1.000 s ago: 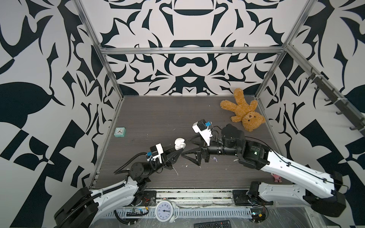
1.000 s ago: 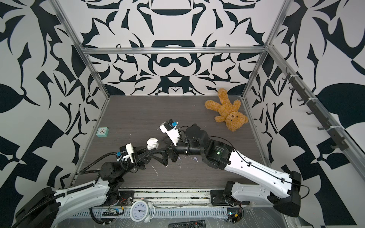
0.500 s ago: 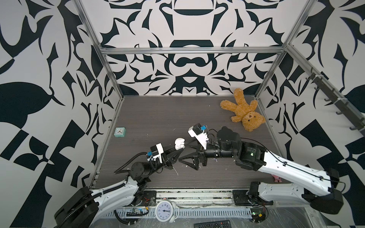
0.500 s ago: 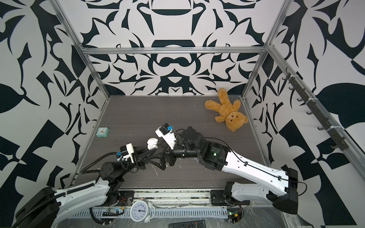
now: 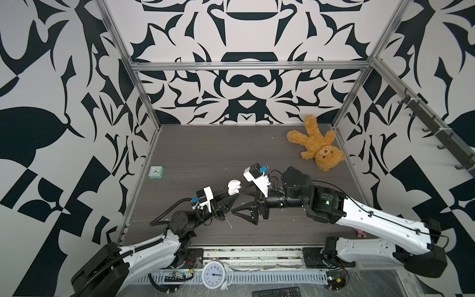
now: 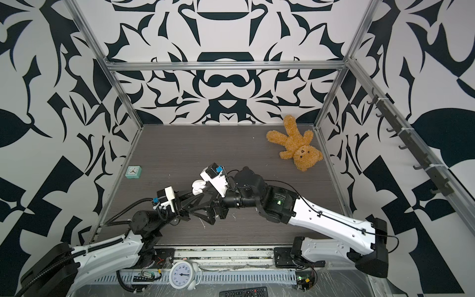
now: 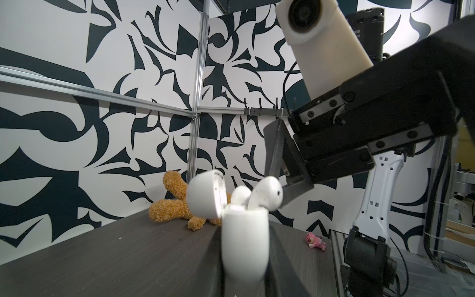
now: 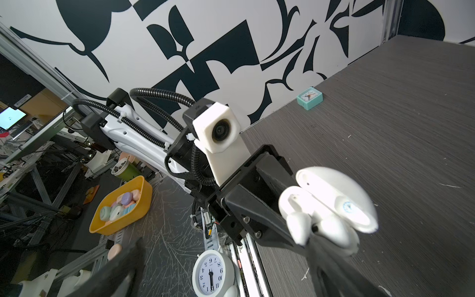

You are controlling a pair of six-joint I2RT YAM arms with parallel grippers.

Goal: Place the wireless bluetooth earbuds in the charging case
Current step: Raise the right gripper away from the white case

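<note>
1. Off the table's front edge: round clock (image 5: 215, 274). Pink toy (image 5: 359, 232) lies on the table (image 5: 231, 154) by the front right corner. Neither is involved.
2. Left pincer (image 5: 234, 196) is clamped on the body of the case (image 7: 244, 239), a little in from the front edge at about mid-width. Case is upright and looks lifted clear of the table. Lid (image 7: 205, 195) is hinged open.
3. Two white buds stand in the case. Low bud (image 7: 241, 196) sits deeper; high bud (image 7: 266, 194) leans and sticks well above the rim. Both heads show above the rim.
4. Right pincer (image 5: 237, 201) is spread wide and carries nothing. One finger (image 7: 285, 159) has its tip at the high bud, touching or just beside, can't tell which. The other finger hangs toward the front edge, away from the case.
5. Status, my read: both buds are in their wells, so insertion is mostly done. High bud doesn't look seated and likely needs a push down. Lid not yet closed. No other buds or second case visible on the table.
6. Farther back: teal clock (image 5: 156, 172) at the left edge, teddy (image 5: 316, 147) in the far right corner. Both well apart from the work.
</note>
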